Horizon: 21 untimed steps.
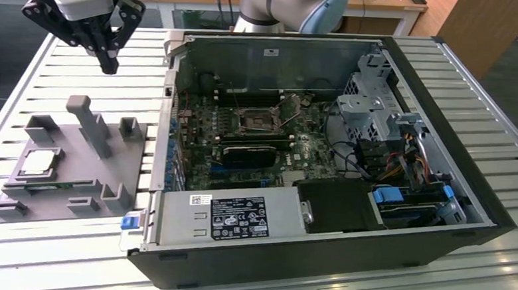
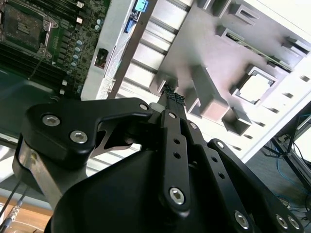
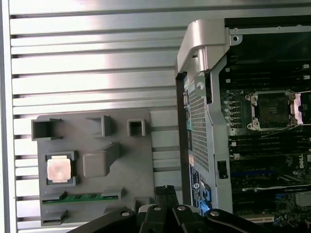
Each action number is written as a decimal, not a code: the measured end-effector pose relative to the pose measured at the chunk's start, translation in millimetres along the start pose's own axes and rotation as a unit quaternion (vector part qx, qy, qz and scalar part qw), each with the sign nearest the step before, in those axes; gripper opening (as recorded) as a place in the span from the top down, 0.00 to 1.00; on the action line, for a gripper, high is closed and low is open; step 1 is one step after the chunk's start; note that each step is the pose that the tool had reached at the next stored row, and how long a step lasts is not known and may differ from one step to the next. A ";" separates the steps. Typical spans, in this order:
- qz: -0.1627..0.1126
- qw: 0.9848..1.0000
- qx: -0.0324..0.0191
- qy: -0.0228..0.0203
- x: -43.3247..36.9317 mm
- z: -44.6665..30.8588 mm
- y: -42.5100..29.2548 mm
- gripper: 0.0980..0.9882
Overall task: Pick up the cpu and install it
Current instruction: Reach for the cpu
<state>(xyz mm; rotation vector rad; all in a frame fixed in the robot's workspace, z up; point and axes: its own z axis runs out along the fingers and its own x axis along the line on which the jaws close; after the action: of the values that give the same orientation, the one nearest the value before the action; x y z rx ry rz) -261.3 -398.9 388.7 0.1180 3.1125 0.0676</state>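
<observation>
The cpu [image 1: 40,162] is a small silver square lying flat in a recess of the grey fixture tray [image 1: 79,189], at the exterior view's left. Both wrist views show the cpu [image 2: 255,87] [image 3: 59,170] seated in that recess. My gripper [image 1: 109,65] hangs high above the slatted table, beyond the tray and well clear of the chip. Its fingers are shut with nothing between them, and the tips [image 2: 173,95] [image 3: 165,190] meet in both wrist views. Inside the open computer case [image 1: 437,128], the motherboard's square socket [image 1: 260,120] [image 3: 272,109] stands uncovered, its frame raised.
The case lies on its side on a slatted aluminium table [image 1: 67,82], with its metal wall [image 3: 201,53] right beside the tray. A black block [image 1: 254,155], a drive cage [image 1: 368,97] and cables [image 1: 409,159] crowd the interior. A green memory stick [image 3: 80,198] sits in the tray.
</observation>
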 end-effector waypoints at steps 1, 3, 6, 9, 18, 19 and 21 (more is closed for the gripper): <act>0.000 1.000 0.000 0.000 0.5 0.0 0.0 0.99; 0.000 1.000 0.000 0.000 1.5 0.0 -0.1 0.99; 0.000 1.000 0.000 0.000 3.0 0.1 -0.2 0.99; 0.000 1.000 0.000 0.000 4.4 0.1 -0.4 0.99; 0.000 1.000 0.000 0.000 8.8 0.2 -0.7 0.99; 0.000 1.000 0.000 0.000 9.2 0.1 -0.7 0.99; 0.000 1.000 0.000 0.000 10.2 0.2 -0.8 0.99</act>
<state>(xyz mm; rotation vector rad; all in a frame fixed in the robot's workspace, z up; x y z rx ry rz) -271.5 -398.9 388.2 0.1180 3.1124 0.0677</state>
